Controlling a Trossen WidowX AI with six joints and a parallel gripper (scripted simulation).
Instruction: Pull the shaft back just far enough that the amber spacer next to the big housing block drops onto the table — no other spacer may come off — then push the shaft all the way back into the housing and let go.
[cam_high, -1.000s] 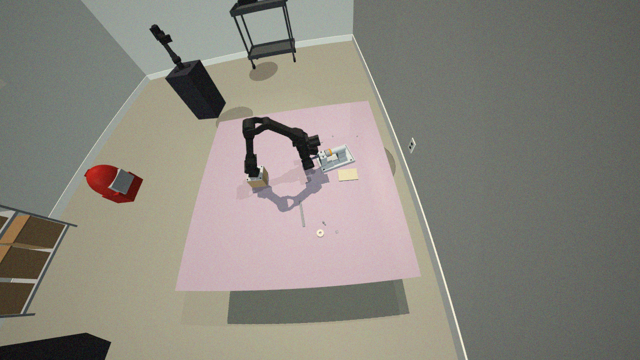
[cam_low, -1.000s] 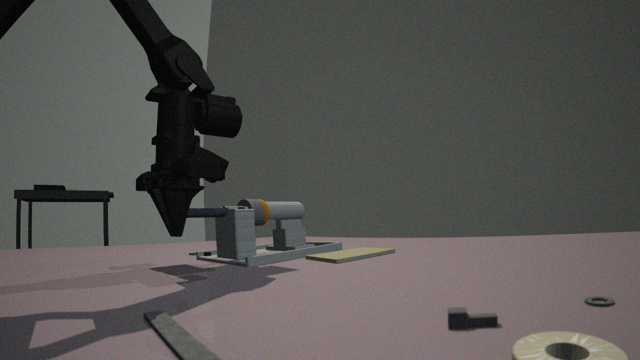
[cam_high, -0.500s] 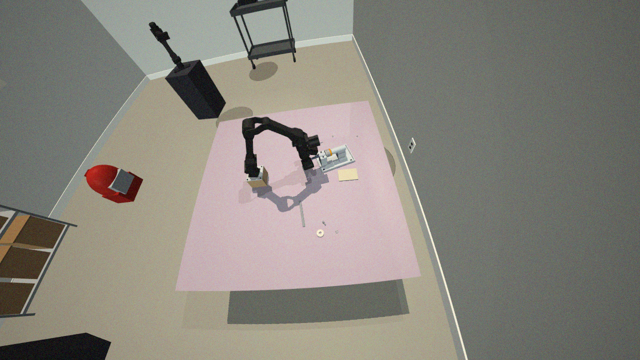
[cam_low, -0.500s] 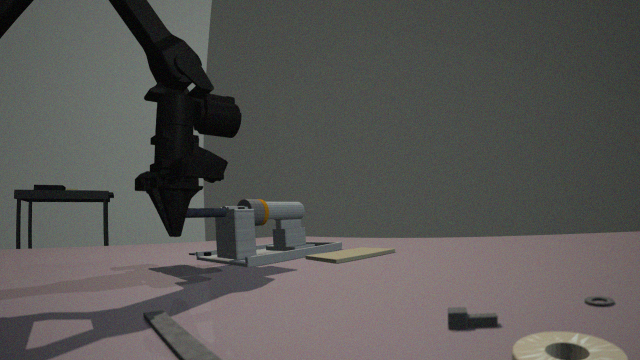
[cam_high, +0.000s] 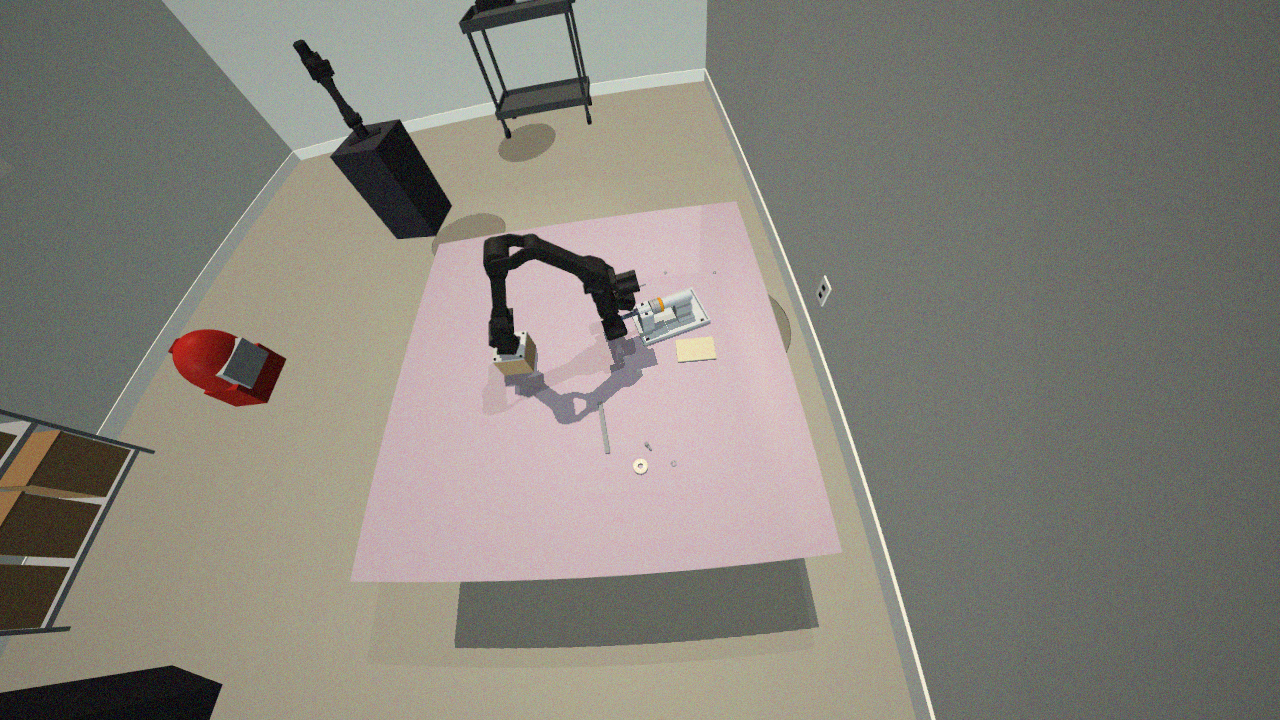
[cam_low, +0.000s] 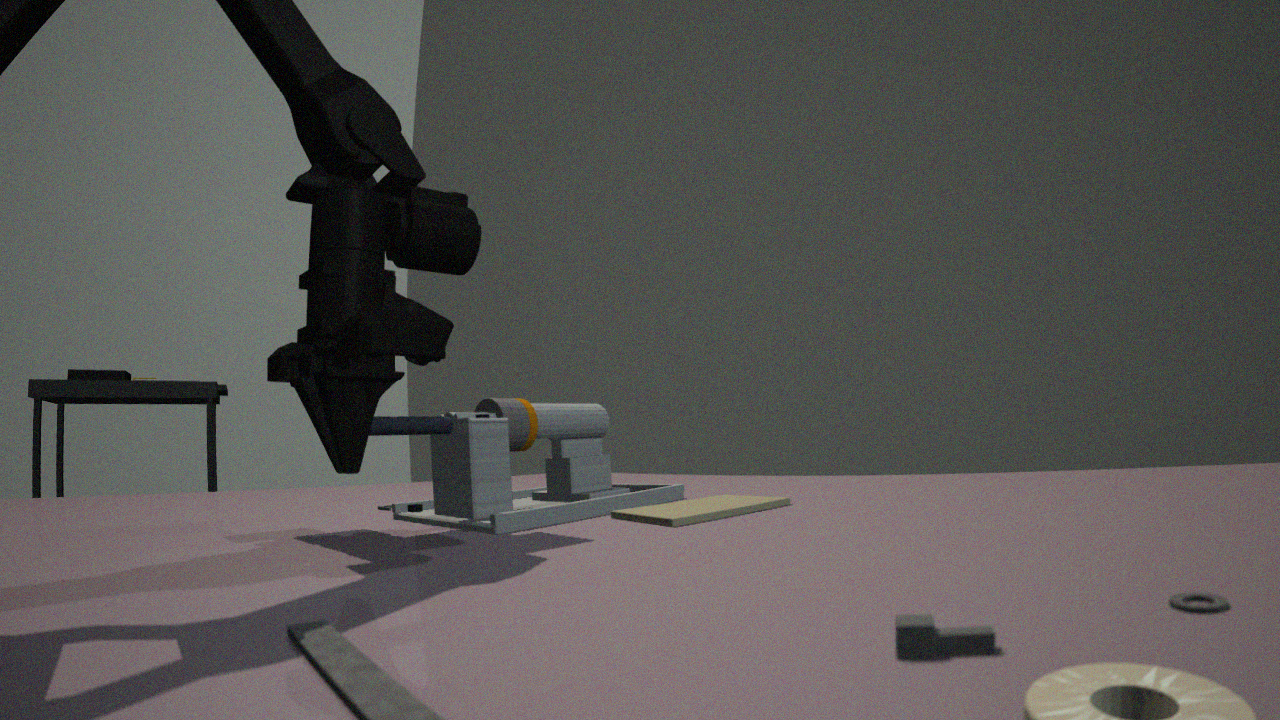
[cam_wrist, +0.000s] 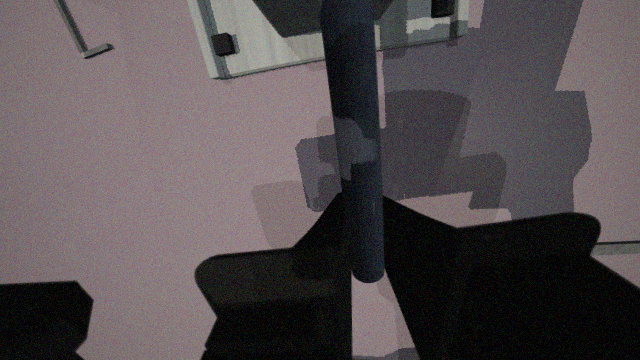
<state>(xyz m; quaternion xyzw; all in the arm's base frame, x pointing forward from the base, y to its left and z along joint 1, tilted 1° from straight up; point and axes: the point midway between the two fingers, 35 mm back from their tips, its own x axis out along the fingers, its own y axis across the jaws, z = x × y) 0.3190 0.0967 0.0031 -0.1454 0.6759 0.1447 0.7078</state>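
My gripper (cam_high: 614, 332) (cam_low: 348, 461) (cam_wrist: 354, 198) points down and is shut on the dark blue shaft (cam_low: 407, 425) (cam_wrist: 355, 90), near its free end. The shaft runs level into the grey upright block (cam_low: 474, 465). Beyond that block, grey spacers (cam_low: 512, 424) sit in a row. The amber spacer (cam_high: 660, 305) (cam_low: 531, 424) is up in line with them, against the pale housing cylinder (cam_high: 680, 297) (cam_low: 574, 420), with no gap visible. The cylinder stands on a stepped support in the white tray (cam_high: 675, 335) (cam_low: 586, 508). The shaft inside the spacers is hidden.
A flat yellow board (cam_high: 696, 349) (cam_low: 702, 510) lies beside the tray. A grey bar (cam_high: 604, 429) (cam_low: 358, 671), a bolt (cam_high: 648, 445) (cam_low: 944, 639), a cream ring (cam_high: 635, 466) (cam_low: 1056, 696) and a small washer (cam_low: 1199, 610) lie farther off. A thin L-shaped piece (cam_wrist: 71, 25) lies left of the tray in the wrist view.
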